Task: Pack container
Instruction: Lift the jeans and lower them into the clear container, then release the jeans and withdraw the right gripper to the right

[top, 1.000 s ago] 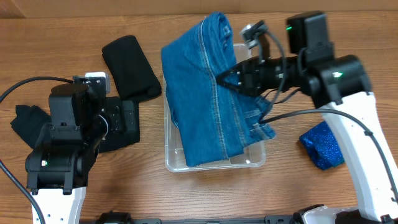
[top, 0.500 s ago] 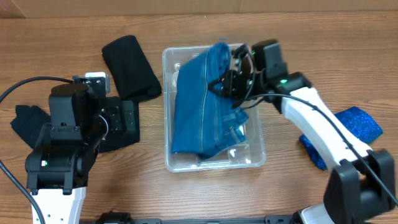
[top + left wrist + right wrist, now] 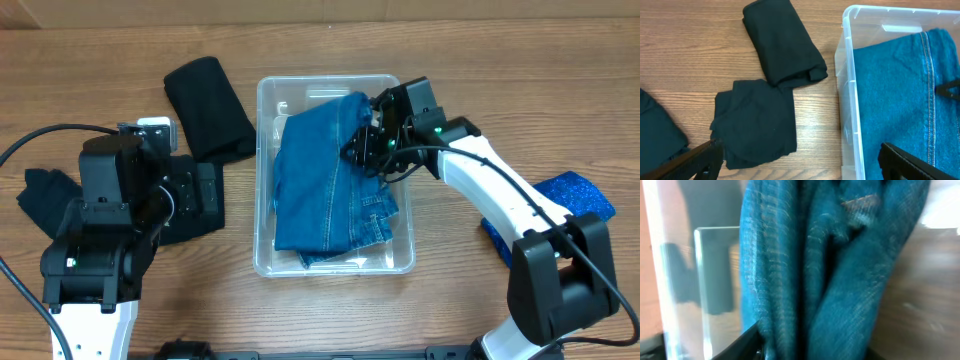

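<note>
The clear plastic container [image 3: 262, 180] sits mid-table and holds folded blue jeans [image 3: 320, 190]. My right gripper [image 3: 368, 150] is inside the container at the jeans' right edge and partly open at the denim, which fills the right wrist view [image 3: 825, 280]. My left gripper [image 3: 800, 165] is open and empty, hovering over the table left of the container [image 3: 850, 100], near a black folded garment [image 3: 755, 122]. A second black folded garment [image 3: 782, 40] lies beyond it, also seen overhead [image 3: 208, 105].
A sparkly blue cloth [image 3: 545, 215] lies on the table right of the container, partly under my right arm. More black clothes [image 3: 45, 195] lie at the far left under my left arm. The table's far edge runs along the top.
My right gripper has lowered the jeans from above the container down into it. The jeans now lie mostly flat inside. The container shifted slightly. The left arm has not moved.
</note>
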